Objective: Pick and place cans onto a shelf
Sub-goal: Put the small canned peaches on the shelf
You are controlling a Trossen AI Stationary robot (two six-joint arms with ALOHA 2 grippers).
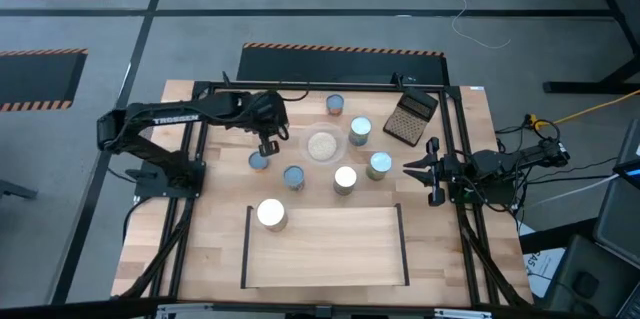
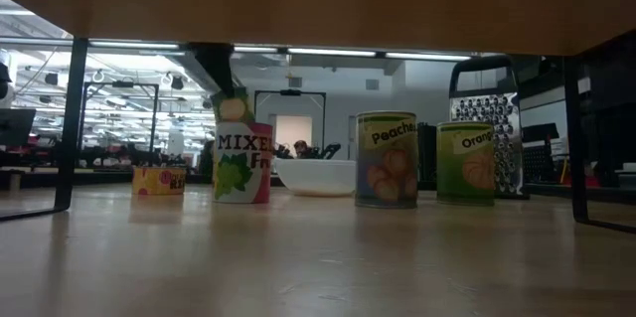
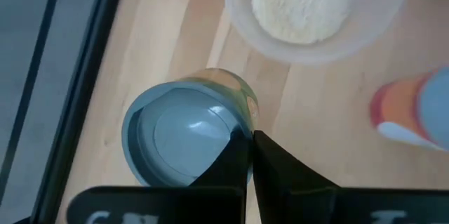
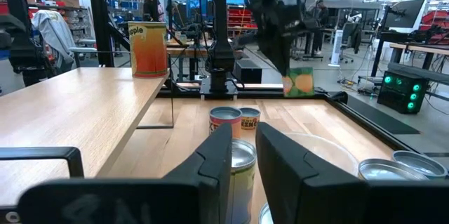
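The left claw [image 1: 267, 146] is pressed together on the rim of a blue-topped can [image 1: 259, 161] near the bowl [image 1: 322, 145], holding it up in the air. Shut like that, it keeps hold of the can. One can [image 1: 271, 213] sits on the shelf [image 1: 330, 259].

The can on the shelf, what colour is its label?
Orange can, seen best in the right wrist view.

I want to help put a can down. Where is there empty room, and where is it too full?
The shelf is mostly bare: only one can stands at its back left corner, so its middle and right side are free. It is crowded behind the shelf, where cans ring the bowl and the left gripper hangs.
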